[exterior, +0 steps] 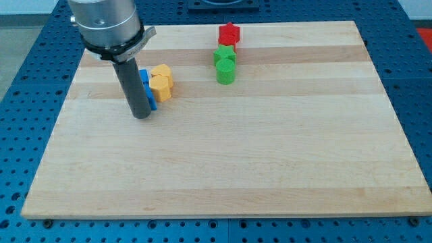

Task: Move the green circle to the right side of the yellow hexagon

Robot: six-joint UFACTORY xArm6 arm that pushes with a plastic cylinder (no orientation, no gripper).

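The green circle (pixel 225 70) sits on the wooden board at the view's upper middle, just below a green star-shaped block (pixel 223 55). The yellow hexagon (pixel 162 72) sits to the view's left of it, with a yellow heart-shaped block (pixel 159 86) just above and touching it. My tip (pixel 141 113) rests on the board at the lower left of the yellow pair, right against a blue block (pixel 146 88) that the rod partly hides. The tip is far to the left of the green circle.
A red star-shaped block (pixel 229 34) stands near the board's top edge, above the green star. The wooden board (pixel 270 155) lies on a blue perforated table.
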